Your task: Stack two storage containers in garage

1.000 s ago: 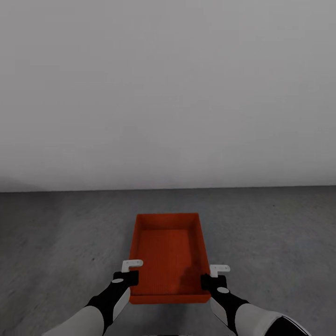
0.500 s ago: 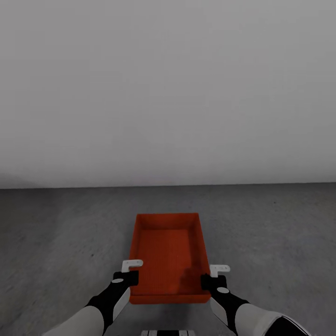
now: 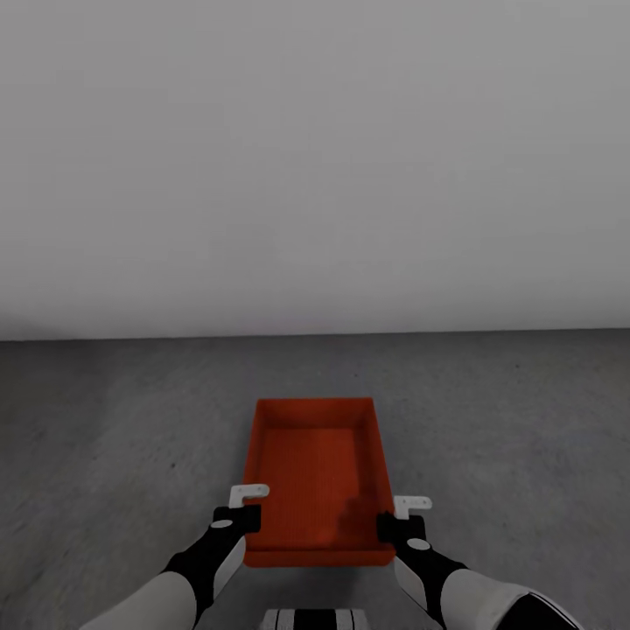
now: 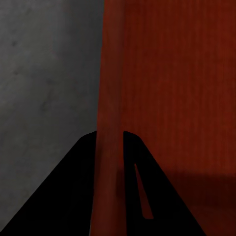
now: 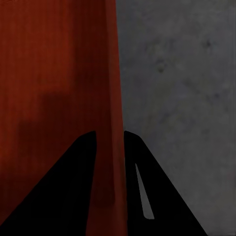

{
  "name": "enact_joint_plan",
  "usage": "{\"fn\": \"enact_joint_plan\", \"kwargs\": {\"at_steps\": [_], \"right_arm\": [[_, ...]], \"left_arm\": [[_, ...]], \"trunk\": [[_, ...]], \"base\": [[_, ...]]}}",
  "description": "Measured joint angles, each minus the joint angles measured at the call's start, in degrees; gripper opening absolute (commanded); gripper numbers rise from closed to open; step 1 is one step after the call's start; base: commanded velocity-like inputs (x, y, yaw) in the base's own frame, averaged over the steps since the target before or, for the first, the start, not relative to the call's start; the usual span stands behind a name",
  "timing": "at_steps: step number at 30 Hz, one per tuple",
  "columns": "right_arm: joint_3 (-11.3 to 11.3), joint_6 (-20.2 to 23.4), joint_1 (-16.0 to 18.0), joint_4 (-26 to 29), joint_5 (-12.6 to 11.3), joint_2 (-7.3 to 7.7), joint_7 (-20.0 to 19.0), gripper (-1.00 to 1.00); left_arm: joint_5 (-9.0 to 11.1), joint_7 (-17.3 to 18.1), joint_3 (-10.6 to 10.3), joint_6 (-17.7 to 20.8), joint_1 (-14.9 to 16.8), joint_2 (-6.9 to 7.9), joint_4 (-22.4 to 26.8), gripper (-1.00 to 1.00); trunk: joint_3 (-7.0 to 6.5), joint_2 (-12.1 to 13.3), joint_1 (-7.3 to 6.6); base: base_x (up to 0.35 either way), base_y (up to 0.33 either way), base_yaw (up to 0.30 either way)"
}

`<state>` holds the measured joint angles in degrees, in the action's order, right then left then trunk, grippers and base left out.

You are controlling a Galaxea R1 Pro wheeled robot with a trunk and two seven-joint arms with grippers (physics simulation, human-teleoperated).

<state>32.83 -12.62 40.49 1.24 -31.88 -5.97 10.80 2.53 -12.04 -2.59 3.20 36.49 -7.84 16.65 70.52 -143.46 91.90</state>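
Observation:
One orange-red storage container (image 3: 315,472), open-topped with a ribbed bottom, is held lengthwise in front of me over the dark grey concrete floor (image 3: 105,420) of the garage. My left gripper (image 3: 245,518) is shut on its left wall near the close corner. My right gripper (image 3: 392,527) is shut on its right wall. In the left wrist view the black fingers (image 4: 73,187) clamp the thin wall (image 4: 110,88) of the container. The right wrist view has the right gripper (image 5: 109,135) pinching the opposite wall (image 5: 112,73) the same way.
A plain white-grey wall (image 3: 315,157) stands ahead and meets the floor a short way beyond the container. Bare concrete stretches to both sides. The top of my base (image 3: 313,619) shows at the bottom edge of the head view.
The whole head view has shifted: the wall's foot sits higher in the picture and my base has come into sight. The container and both grippers keep their places relative to me.

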Motion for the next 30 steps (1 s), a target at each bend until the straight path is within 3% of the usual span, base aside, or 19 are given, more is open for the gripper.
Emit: {"fn": "enact_joint_plan", "kwargs": {"at_steps": [1, 26, 27, 28, 30], "right_arm": [[0.0, -0.1, 0.0, 0.0, 0.0, -0.01, 0.0, -1.00], [-0.1, -0.2, 0.0, 0.0, 0.1, 0.03, -0.1, -1.00], [-0.1, -0.2, 0.0, 0.0, 0.1, 0.04, -0.1, 1.00], [-1.7, -0.4, 0.0, 0.1, 0.0, -0.07, -0.6, 1.00], [-1.7, -0.5, 0.0, 0.1, 0.0, -0.08, -0.6, 1.00]], "left_arm": [[0.7, 0.1, -0.7, -0.1, 0.0, 0.16, 0.0, -1.00], [0.4, 0.0, -0.4, -0.1, 0.0, 0.09, 0.2, -1.00], [0.3, 0.0, -0.5, -0.1, 0.0, 0.08, 0.2, 1.00], [3.0, 0.0, 3.2, 0.0, -0.1, 0.36, -0.8, 1.00], [3.2, 0.1, 3.4, 0.3, -0.1, 0.39, -1.2, 1.00]], "trunk": [[0.22, 0.0, -0.14], [0.45, 0.0, -0.22], [0.45, 0.0, -0.20], [0.47, 0.0, 0.25], [0.47, 0.0, 0.25]], "base": [[0.000, 0.000, 0.000], [0.000, 0.000, 0.000], [0.000, 0.000, 0.000], [0.000, 0.000, 0.000], [0.000, 0.000, 0.000]]}}
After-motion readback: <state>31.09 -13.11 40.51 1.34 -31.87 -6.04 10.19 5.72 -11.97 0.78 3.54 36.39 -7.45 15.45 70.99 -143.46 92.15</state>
